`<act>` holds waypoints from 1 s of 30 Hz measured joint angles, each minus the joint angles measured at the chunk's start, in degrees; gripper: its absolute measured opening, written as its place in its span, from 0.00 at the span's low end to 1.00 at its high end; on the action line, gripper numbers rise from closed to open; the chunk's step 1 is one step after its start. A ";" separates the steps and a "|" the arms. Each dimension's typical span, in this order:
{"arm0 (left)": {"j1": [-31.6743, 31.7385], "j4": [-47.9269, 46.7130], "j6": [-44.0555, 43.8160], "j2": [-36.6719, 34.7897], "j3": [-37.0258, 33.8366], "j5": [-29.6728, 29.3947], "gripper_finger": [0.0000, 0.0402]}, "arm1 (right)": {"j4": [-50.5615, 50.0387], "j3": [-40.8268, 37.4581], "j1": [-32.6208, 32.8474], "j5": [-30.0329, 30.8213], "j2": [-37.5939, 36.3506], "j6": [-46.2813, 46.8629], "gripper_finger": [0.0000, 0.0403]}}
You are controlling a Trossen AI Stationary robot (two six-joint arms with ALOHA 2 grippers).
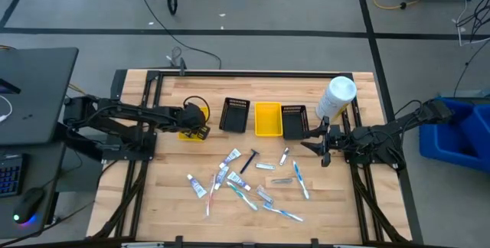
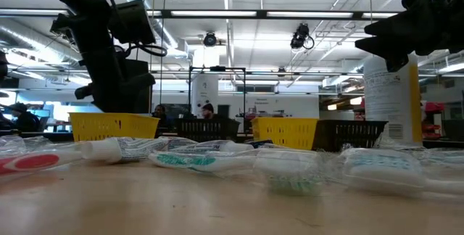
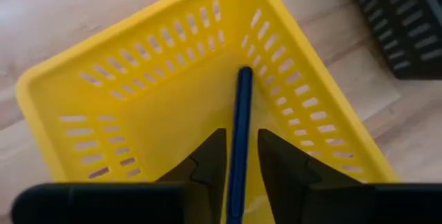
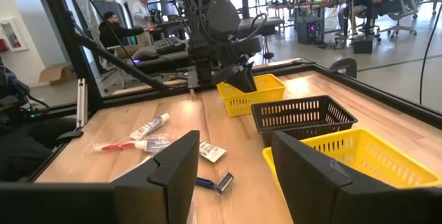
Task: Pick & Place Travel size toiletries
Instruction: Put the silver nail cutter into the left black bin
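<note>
Scattered finger-sized toiletries (image 1: 249, 181), toothbrushes, tubes and clear packets, lie on the wooden table's (image 1: 168, 202) near half, with the dark-handled razor (image 4: 215, 182) among them; farther back, the left gripper (image 3: 240, 156) hangs over the slotted yellow plastic bin (image 3: 103, 96), fingers slightly parted around a slim blue razor handle (image 3: 242, 124) standing in it; the right gripper (image 4: 231, 165), released and empty, hovers beside the tall white cylindrical bottle (image 1: 337, 97).

The setting is a robotics laboratory: grey concrete floor (image 1: 253, 3) with loose cables, exposed ceiling ducts and strip lights (image 2: 290, 14), seated people at computer desks (image 4: 345, 3) beyond the wooden slatted table (image 1: 172, 206).
</note>
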 joint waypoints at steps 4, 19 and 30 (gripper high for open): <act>0.00 0.09 1.33 0.00 0.00 -0.13 0.31 | 0.00 0.00 0.00 0.00 0.00 0.11 0.50; -0.31 -0.54 11.04 -0.02 8.01 1.17 0.35 | 6.43 -0.02 0.04 -2.82 8.44 7.52 0.45; -0.79 -0.10 20.17 -0.02 18.76 1.12 0.35 | 13.77 6.17 0.04 -4.54 26.66 7.42 0.49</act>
